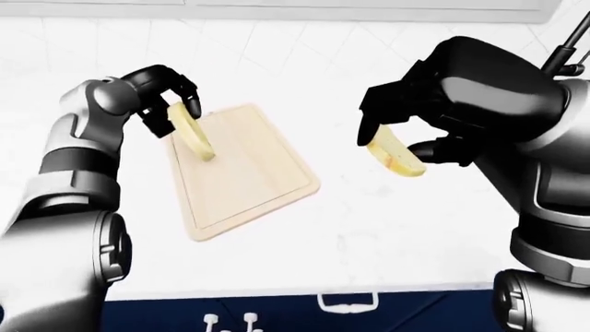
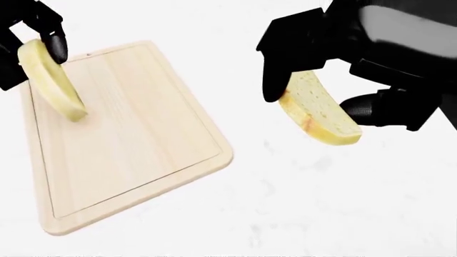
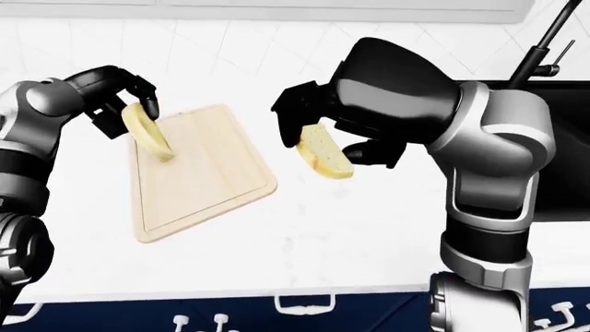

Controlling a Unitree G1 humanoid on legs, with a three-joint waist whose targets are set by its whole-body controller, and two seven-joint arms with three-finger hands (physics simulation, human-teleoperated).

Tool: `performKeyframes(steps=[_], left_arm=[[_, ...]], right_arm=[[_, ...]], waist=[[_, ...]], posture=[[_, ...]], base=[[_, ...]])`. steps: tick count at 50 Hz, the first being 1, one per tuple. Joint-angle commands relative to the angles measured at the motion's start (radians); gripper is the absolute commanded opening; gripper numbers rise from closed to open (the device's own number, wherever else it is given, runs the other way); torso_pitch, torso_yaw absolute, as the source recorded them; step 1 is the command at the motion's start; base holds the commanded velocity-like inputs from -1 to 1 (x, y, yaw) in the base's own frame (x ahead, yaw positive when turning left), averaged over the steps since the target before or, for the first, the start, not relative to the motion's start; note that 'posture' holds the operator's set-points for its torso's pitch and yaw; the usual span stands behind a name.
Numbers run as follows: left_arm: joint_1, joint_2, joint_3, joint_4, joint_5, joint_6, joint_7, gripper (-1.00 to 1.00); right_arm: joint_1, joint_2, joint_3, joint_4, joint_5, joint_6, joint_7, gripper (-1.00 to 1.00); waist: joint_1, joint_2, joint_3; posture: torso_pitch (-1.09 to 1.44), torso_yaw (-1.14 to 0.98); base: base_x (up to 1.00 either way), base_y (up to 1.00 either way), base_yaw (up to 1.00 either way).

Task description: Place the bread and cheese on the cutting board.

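Note:
A pale wooden cutting board (image 2: pixel 135 139) lies on the white counter, left of centre. My left hand (image 2: pixel 36 51) is shut on a smooth yellow slice (image 2: pixel 51 80), probably the cheese, held on edge over the board's top-left corner; its lower tip is at or just above the wood. My right hand (image 2: pixel 314 99) is shut on a speckled pale slice with a tan rim (image 2: pixel 321 112), probably the bread. It holds the slice tilted in the air above the bare counter, to the right of the board.
A black sink (image 3: pixel 558 152) with a dark faucet (image 3: pixel 544 48) sits at the right of the right-eye view. The counter's near edge (image 1: pixel 304 289) runs along the bottom, with dark blue drawers and white handles (image 1: pixel 348 301) below.

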Motion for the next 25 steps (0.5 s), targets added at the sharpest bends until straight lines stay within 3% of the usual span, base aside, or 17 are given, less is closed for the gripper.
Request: performKeyframes(steps=[1,25], left_arm=[[-0.052,0.008,0.013,-0.029,-0.008,-0.003,0.041,-1.0],[-0.054,-0.051,-0.018,0.048,0.034,0.06,0.144,-1.0]], right_arm=[[-0.027,-0.011,-0.02,-0.01,0.009,0.0,-0.019,-1.0],[-0.015,-0.013,-0.023,-0.003,0.013,-0.016,-0.015,-1.0]], waist=[[-0.001,0.006,-0.03],[-0.001,0.005,-0.034]], posture=[[0.0,0.0],[0.0,0.0]], base=[[0.0,0.0,0.0],[0.0,0.0,0.0]])
